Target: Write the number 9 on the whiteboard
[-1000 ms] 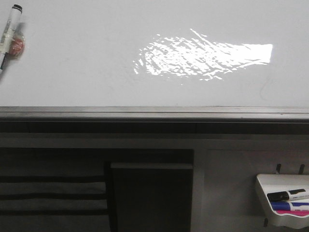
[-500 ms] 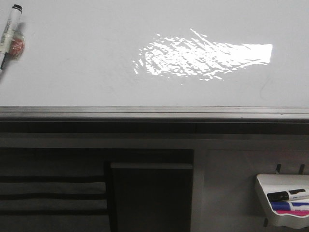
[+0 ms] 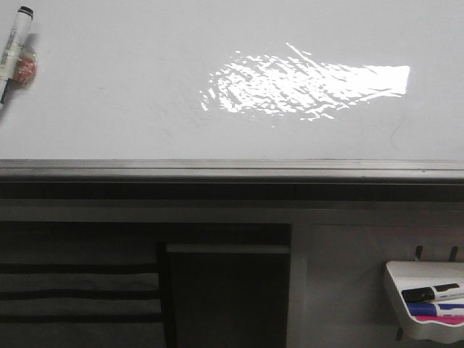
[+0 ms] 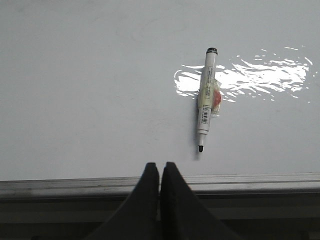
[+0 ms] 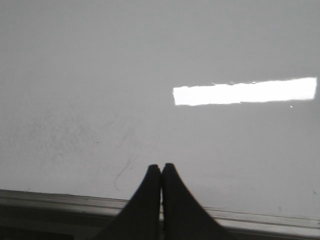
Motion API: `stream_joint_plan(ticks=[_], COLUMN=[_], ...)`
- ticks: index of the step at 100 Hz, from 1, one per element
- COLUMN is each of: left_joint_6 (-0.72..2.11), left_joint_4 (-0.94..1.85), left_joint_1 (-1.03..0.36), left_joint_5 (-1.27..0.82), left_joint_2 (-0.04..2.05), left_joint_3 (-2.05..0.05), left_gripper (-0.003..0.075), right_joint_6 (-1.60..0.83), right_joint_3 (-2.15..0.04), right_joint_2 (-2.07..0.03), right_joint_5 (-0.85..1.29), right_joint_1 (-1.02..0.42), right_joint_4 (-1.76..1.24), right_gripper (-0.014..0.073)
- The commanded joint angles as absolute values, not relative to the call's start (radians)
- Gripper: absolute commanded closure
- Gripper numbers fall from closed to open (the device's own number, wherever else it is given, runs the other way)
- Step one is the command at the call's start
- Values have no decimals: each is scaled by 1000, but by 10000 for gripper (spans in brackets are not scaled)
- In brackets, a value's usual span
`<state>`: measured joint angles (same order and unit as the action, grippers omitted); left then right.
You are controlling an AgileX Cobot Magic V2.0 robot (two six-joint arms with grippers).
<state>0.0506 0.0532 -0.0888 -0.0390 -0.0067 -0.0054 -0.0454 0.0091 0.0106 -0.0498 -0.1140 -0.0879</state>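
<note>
The whiteboard (image 3: 109, 94) fills the upper half of the front view, glossy white-grey with a glare patch (image 3: 304, 83) and a dark metal bottom rail (image 3: 217, 170). No number 9 shows on it. A white marker (image 3: 14, 47) with a black tip sticks to the board at its far left, and it also shows in the left wrist view (image 4: 206, 100). My left gripper (image 4: 160, 165) is shut and empty over the rail, below and left of the marker's tip. My right gripper (image 5: 161, 166) is shut and empty over the board's lower edge. Neither gripper shows in the front view.
A small white tray (image 3: 406, 272) hangs at the lower right below the board and holds a black-capped marker (image 3: 431, 292) and coloured ones. A faint thin curved mark (image 5: 125, 170) lies on the board beside the right fingers. Dark panels sit under the rail.
</note>
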Motion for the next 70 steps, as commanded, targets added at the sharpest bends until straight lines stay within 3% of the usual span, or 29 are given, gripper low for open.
stream_joint_plan(ticks=[1, 24, 70], left_joint_6=[40, 40, 44], left_joint_4=[81, 172, 167], left_joint_1=[-85, -85, -85], left_joint_5=[43, -38, -330], left_joint_2=[-31, 26, 368], left_joint_3=[-11, -199, -598], left_gripper=[741, 741, 741], right_joint_6=[-48, -48, -48], right_joint_3=[-37, -230, -591], right_joint_2=[29, -52, -501], right_joint_5=[-76, 114, 336], right_joint_1=[-105, -105, -105], right_joint_4=[-92, -84, -29], right_gripper=[666, 666, 666])
